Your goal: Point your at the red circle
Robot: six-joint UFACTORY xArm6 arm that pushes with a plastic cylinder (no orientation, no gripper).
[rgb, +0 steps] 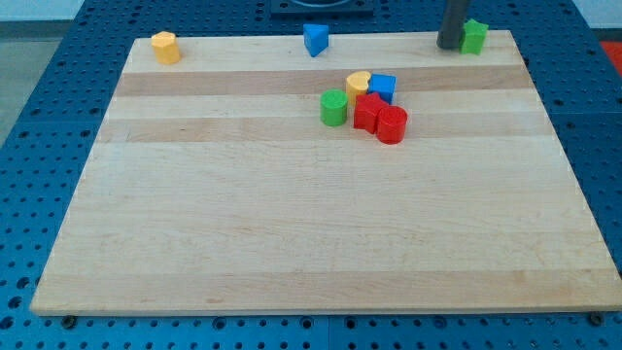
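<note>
Tip: the rod's lower end, my tip [450, 46], rests at the far right of the wooden board [292, 224], touching the left side of a green block [474, 36].
Claw: there is none, only the bare rod.
Red circle [391, 124]: in the middle cluster, at its near right, well apart from the tip.
Cluster: a red block [367, 109], blue cube [383, 87], yellow heart [358, 84] and green cylinder [333, 107].
Far edge: a blue triangular block [315, 39] and, at the left, an orange block [165, 47].

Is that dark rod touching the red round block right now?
No, my tip is at the view's top beside a green block, far from the red circle.
</note>
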